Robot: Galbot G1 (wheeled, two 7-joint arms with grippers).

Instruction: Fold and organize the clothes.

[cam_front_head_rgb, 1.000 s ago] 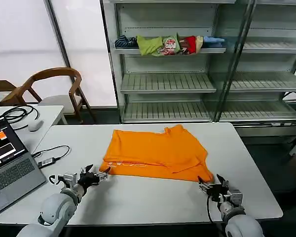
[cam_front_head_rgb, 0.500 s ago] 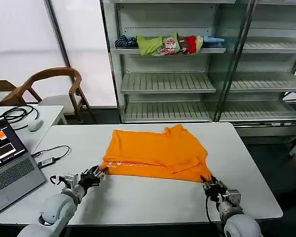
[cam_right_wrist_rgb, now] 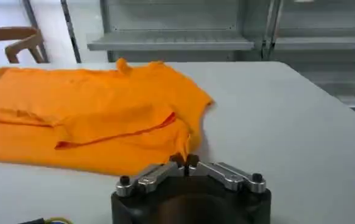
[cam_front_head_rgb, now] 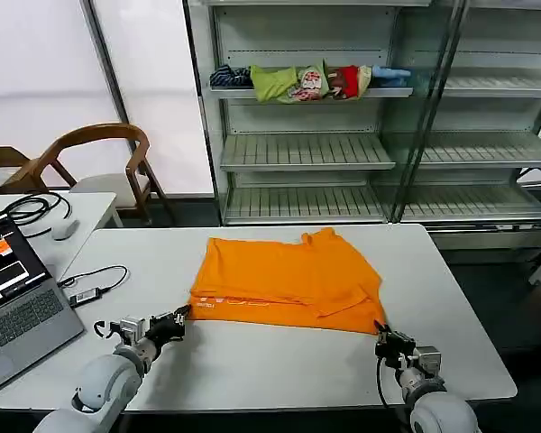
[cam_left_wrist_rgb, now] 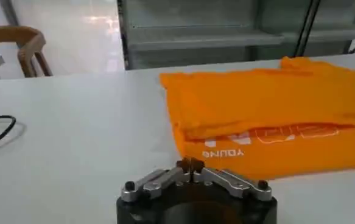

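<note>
the orange t-shirt [cam_front_head_rgb: 284, 280] lies partly folded in the middle of the white surface [cam_front_head_rgb: 252, 361], its lettered hem toward me, one sleeve flap doubled over on my right side. my left gripper [cam_front_head_rgb: 175, 320] sits on the surface at the hem's left corner, fingers pressed shut — the cloth reaches them in the left wrist view. my right gripper [cam_front_head_rgb: 389, 342] sits at the near right corner, fingers [cam_right_wrist_rgb: 184, 161] closed too, pinching the cloth as far as i can judge. i read this as the start of a fold: next i'd secure the two near corners, and carry the hem away from me — evenly, or the fold skews.
</note>
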